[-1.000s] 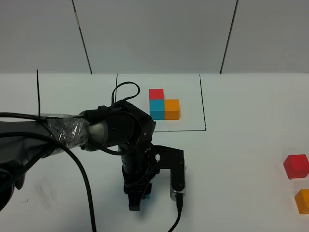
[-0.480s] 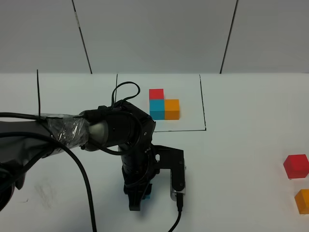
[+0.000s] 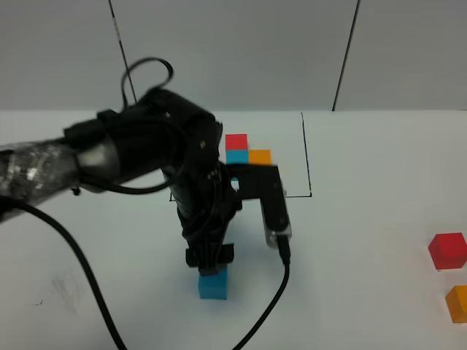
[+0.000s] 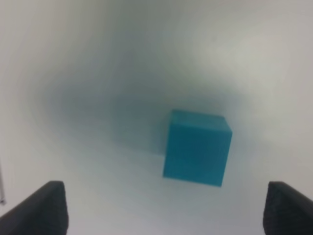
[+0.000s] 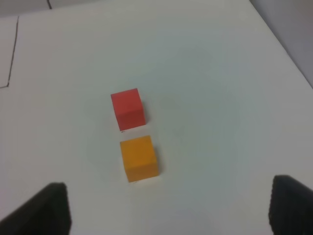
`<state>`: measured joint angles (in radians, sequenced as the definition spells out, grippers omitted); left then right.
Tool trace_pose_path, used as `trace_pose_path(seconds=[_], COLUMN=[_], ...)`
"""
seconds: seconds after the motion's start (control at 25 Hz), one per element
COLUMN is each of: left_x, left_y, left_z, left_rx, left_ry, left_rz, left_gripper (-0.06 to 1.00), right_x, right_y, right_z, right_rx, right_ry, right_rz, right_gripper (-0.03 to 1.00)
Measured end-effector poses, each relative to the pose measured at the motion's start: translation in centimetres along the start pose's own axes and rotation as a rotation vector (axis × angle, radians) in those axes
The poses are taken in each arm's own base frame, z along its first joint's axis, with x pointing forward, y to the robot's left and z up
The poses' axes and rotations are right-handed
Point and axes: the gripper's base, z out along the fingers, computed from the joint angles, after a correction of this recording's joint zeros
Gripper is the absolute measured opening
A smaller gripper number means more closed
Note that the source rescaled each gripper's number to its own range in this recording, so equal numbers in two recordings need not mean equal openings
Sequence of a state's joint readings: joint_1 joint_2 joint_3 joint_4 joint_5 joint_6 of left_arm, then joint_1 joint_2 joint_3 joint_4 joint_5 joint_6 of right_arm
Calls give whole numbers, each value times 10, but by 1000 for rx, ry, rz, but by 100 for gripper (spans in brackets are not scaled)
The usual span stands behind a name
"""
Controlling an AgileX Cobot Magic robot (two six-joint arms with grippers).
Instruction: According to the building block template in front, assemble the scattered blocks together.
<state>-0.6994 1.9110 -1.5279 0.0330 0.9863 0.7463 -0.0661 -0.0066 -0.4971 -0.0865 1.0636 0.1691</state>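
Observation:
A loose cyan-blue cube (image 3: 214,284) (image 4: 197,147) rests on the white table, front centre. My left gripper (image 3: 209,259) (image 4: 166,215) hovers just above it, open and holding nothing, with the cube between and beyond its dark fingertips (image 4: 48,208). The template (image 3: 244,149) of red, cyan and orange cubes lies inside a black drawn rectangle (image 3: 306,157), partly hidden by my left arm. A loose red cube (image 3: 447,250) (image 5: 127,108) and an orange cube (image 3: 457,302) (image 5: 139,158) sit at the far right. My right gripper (image 5: 166,210) is open above them, out of the exterior view.
My left arm and its black cable (image 3: 273,299) cover the table's middle left. A small black mark shows on the left of the table. The grey back wall (image 3: 233,51) rises behind the table.
My left gripper has opened and let go of the cyan-blue cube, then risen. The cube now stands free on the table. The right side is unchanged.

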Motion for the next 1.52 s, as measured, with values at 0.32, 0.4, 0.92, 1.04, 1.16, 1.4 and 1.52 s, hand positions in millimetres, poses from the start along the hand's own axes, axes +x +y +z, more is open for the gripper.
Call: trace_pose_path(seconds=[0.32,0.4,0.92,1.04,1.16,1.4,1.52], left_x=[73,111,258,256,254,254,261], left_y=[15,19,-110,-167,-223,-277,-291], left_z=[-171,-201,-331,-337,-332,-284,-255], left_rx=[-421,-572,-966,-900,-848,-796,-795], left_ry=[-99,-95,-354,-553,-732,-860,-880], left_rz=[-601,-810,-1235,-1161,-1037,-856,-899], left_gripper=[94,91,85,85,85,85,85], right_x=[0,0,0,0,0,0,0], right_y=[0,0,0,0,0,0,0], right_z=[0,0,0,0,0,0,0], right_rx=[0,0,0,0,0,0,0], right_ry=[0,0,0,0,0,0,0], right_rz=[0,0,0,0,0,0,0], right_gripper=[77,77,77,77,77,77,77])
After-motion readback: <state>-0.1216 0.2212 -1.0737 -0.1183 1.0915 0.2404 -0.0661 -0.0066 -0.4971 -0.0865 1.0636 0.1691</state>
